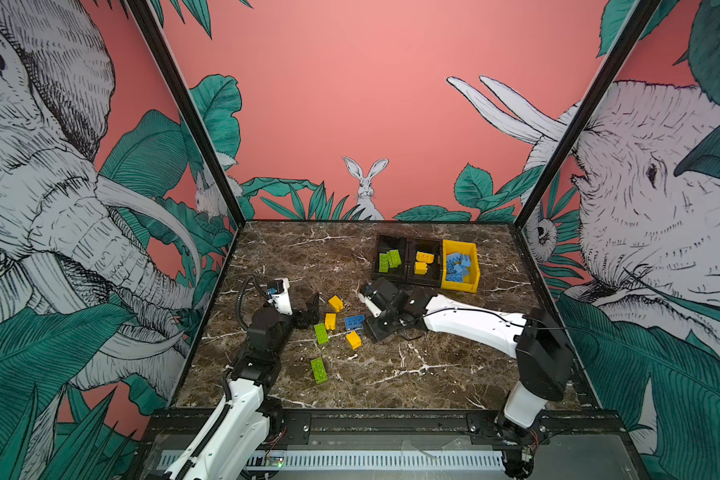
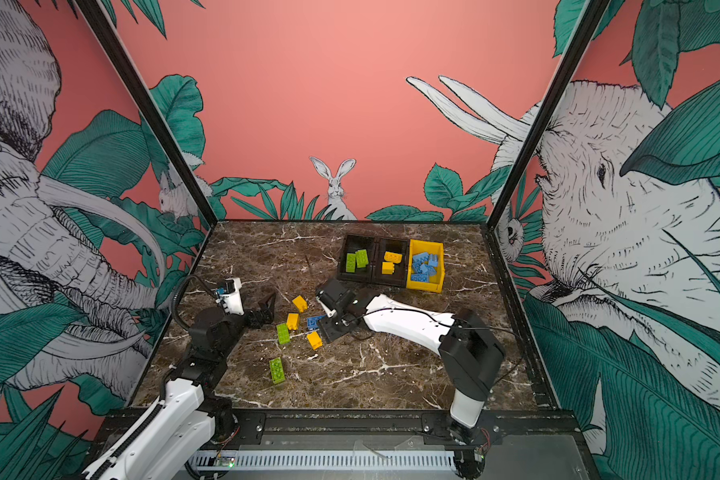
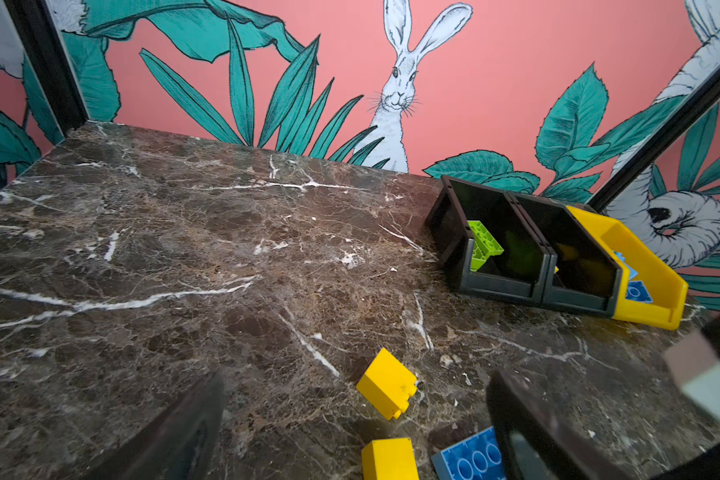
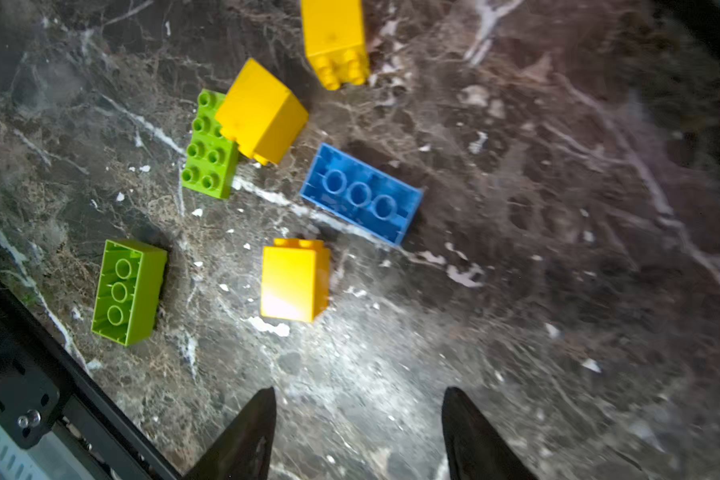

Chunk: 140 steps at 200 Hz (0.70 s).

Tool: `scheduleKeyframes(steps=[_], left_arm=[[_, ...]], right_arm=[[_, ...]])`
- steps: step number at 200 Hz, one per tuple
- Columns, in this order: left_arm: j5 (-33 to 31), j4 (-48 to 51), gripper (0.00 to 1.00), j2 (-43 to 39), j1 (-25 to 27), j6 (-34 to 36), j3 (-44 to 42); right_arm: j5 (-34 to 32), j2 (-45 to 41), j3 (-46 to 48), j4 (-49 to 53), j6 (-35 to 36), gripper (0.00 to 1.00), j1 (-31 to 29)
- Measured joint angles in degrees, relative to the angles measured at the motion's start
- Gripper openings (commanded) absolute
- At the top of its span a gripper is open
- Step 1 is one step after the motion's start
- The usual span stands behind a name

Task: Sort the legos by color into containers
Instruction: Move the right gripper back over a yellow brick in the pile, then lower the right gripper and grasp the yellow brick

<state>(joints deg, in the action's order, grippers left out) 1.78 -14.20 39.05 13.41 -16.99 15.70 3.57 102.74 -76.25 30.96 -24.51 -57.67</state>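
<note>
No text, label, brand or number was readable in any view. Studs on the green brick (image 4: 208, 153) were too blurred to show any mark. The bins (image 3: 499, 289) showed plain faces.

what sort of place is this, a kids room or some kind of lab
Most likely a robot test booth, not a room: two white arms mounted at a marble-look tabletop, boxed in by jungle wallpaper panels, with sorting bins set out.

Blue lego (image 4: 360, 193), brown-marbled table (image 1: 391, 374)
</note>
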Motion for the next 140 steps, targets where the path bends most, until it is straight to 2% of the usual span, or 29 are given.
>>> scheduleKeyframes(steps=[27, 57, 96, 140], left_arm=[[-1.3, 1.0, 0.99, -1.6, 0.0, -0.1, -0.3], [-1.9, 1.2, 0.99, -2.3, 0.0, -0.1, -0.5], [-1.9, 1.2, 0.99, -2.4, 0.0, -0.2, -0.5], [-2.0, 1.2, 0.99, -2.4, 0.0, -0.2, -0.5]], right_arm=[[-0.7, 7.0, -6.1, 0.1, -0.9, 0.63, -3.0], [-1.9, 11.0, -9.8, 1.9, -1.9, 0.63, -3.5], [-3.6, 13.6, -12.7, 4.2, -2.1, 0.61, -3.5], [-2.5, 15.9, -13.6, 4.3, -2.1, 0.59, -4.2]])
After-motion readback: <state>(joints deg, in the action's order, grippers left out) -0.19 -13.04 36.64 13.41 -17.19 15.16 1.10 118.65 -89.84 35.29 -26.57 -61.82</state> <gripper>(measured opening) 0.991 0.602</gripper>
